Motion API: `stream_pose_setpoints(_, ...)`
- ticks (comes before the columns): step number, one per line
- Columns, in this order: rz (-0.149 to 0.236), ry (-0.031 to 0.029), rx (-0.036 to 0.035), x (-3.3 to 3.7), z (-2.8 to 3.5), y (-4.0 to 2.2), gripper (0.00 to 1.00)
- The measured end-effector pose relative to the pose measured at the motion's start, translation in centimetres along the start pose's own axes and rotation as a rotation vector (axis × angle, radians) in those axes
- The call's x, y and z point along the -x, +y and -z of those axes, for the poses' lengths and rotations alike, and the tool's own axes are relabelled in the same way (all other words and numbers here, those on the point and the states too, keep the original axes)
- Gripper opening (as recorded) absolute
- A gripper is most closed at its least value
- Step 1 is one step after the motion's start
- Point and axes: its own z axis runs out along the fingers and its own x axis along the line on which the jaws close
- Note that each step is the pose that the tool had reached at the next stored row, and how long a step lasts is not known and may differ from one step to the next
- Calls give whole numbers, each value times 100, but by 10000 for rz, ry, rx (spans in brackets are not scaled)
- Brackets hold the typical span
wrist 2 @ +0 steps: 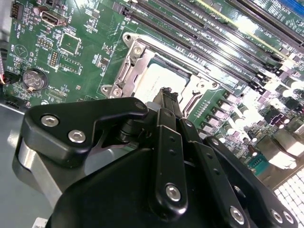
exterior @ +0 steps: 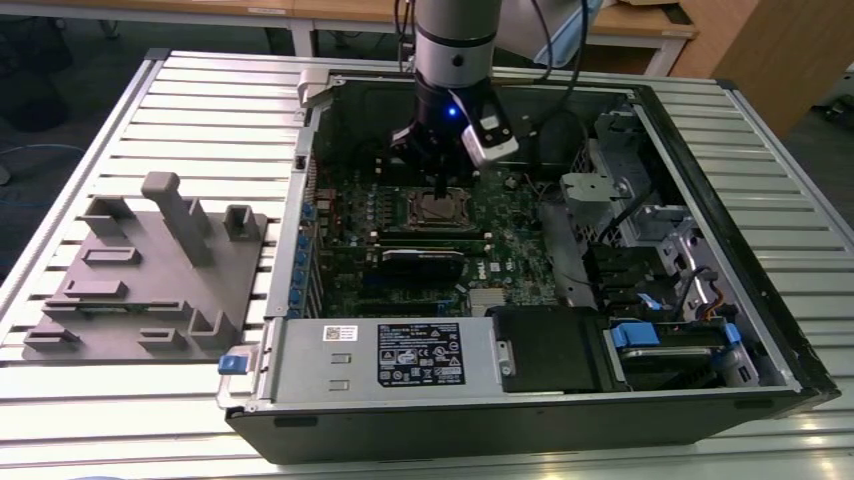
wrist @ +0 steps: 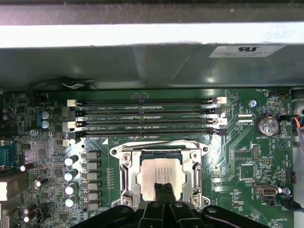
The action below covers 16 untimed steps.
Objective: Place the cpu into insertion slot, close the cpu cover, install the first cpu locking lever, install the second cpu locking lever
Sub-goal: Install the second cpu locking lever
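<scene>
Grey fixture block (exterior: 147,280) with upright pegs sits on the slatted tabletop (exterior: 200,90) at the exterior view's left, just beside the open computer case (exterior: 534,400). Inside the case lies the green motherboard (exterior: 400,240), and above its middle the arm (exterior: 454,40) comes straight down, its gripper (exterior: 442,192) pointing at the insertion slot (exterior: 438,208). Further toward the exterior view's right are a black fan shroud (exterior: 547,345) and blue drive tabs (exterior: 638,335).

In the first wrist view the cpu (wrist: 161,176) lies flat inside the insertion slot (wrist: 118,156), its pale metal top showing through the cut-out of the cpu cover (wrist: 195,178), which lies down over the socket. The gripper (wrist: 164,191) has its jaws together, the narrow black tips side by side and resting over the chip's near edge; whether they touch it cannot be told. Four long memory slots (wrist: 142,116) run just beyond the socket.

In the second wrist view the gripper (wrist 2: 167,95) tip stands over the cpu (wrist 2: 152,80), with the cpu cover (wrist 2: 124,71) around it and a coin battery (wrist 2: 34,80) well apart on the board.
</scene>
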Motion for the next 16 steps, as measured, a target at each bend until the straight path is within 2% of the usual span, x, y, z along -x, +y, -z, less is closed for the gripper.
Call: stream_pose_setpoints(16, 0, -1, 2, 4, 106, 1, 11)
